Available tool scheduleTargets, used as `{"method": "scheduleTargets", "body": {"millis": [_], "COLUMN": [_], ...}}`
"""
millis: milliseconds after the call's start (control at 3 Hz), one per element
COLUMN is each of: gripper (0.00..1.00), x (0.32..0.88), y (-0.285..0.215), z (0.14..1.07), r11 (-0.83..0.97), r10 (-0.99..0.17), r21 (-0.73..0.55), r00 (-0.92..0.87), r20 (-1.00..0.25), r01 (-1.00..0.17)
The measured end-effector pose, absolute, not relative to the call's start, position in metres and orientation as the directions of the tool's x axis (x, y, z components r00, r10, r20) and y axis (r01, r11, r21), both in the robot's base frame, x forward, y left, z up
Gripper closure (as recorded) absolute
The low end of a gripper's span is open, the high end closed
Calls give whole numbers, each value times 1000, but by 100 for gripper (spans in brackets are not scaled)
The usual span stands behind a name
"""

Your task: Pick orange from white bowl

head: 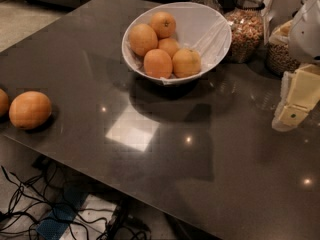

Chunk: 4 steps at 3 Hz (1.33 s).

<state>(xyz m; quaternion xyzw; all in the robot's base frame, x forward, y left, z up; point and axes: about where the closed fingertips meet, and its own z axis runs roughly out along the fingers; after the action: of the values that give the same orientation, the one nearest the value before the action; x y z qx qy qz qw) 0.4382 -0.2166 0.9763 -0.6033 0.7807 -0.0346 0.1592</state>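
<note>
your gripper (289,115) hangs at the right edge over the dark table (165,149), tilted down and to the left, well apart from the white bowl (210,19). can't tell whether the claw is released or clenched. the orange (186,62) sits front-right in the bowl, touching deeper-orange neighbours (158,63). nut jars (245,31) stand just behind the bowl.
</note>
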Motion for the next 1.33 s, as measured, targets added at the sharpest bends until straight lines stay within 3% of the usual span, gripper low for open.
{"method": "scheduleTargets", "body": {"millis": [667, 1333], "gripper": [0, 0], "x": [459, 529], "y": [-209, -165], "z": [973, 979], "r11": [263, 223], "r10": [-950, -933], "r21": [-270, -330], "r00": [-201, -102], "r20": [-238, -346], "r01": [-926, -917]}}
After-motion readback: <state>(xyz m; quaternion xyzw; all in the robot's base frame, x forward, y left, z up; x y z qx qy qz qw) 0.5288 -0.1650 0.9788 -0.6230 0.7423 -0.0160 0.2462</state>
